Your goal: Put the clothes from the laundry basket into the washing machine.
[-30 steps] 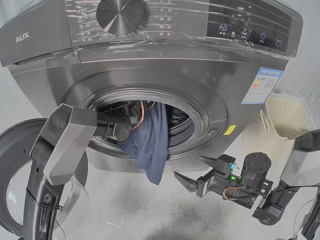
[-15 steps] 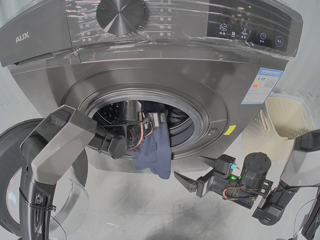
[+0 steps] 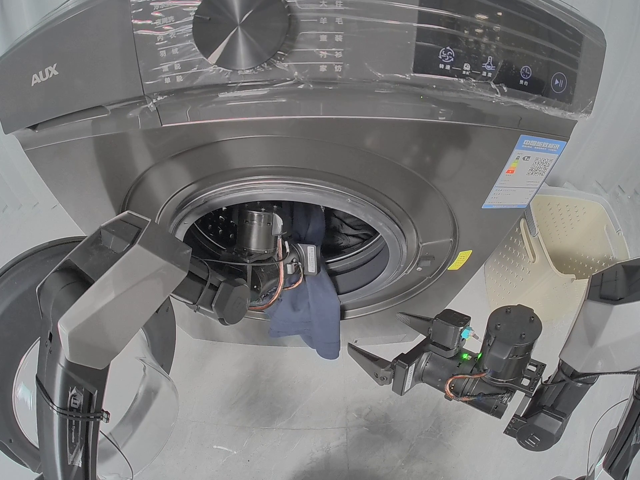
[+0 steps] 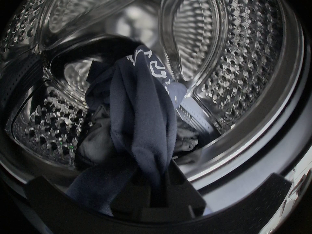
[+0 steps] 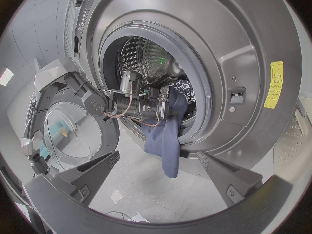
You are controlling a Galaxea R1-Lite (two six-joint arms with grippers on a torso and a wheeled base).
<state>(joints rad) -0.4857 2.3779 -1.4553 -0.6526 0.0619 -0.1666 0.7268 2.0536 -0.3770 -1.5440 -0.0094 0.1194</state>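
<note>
Leftmost, at the lower left of the head view, the round door (image 3: 27,341) of the washing machine (image 3: 373,161) stands swung open. Right of it, at centre, the left gripper (image 4: 159,192) sits in the mouth of the drum (image 4: 234,65), its fingers pinched tight on a navy garment (image 3: 310,301). That garment lies half in, half out. One end rises from the fingers into the drum, soft and bunched into a thick fold, with white print on its far tip. The other end hangs over the lower rim of the opening and drops toward the floor (image 3: 267,408). Behind it in the drum lie more dark clothes (image 3: 347,225), crumpled, their shapes hard to make out in the shadow. From the head view the cloth covers the left fingertips. Lower centre-right, the right gripper (image 3: 377,333) hangs below the opening with its two fingers spread wide and nothing between them. At the far right the cream, perforated laundry basket (image 3: 573,235) stands just beside the machine, its lower part hidden behind the right arm
</note>
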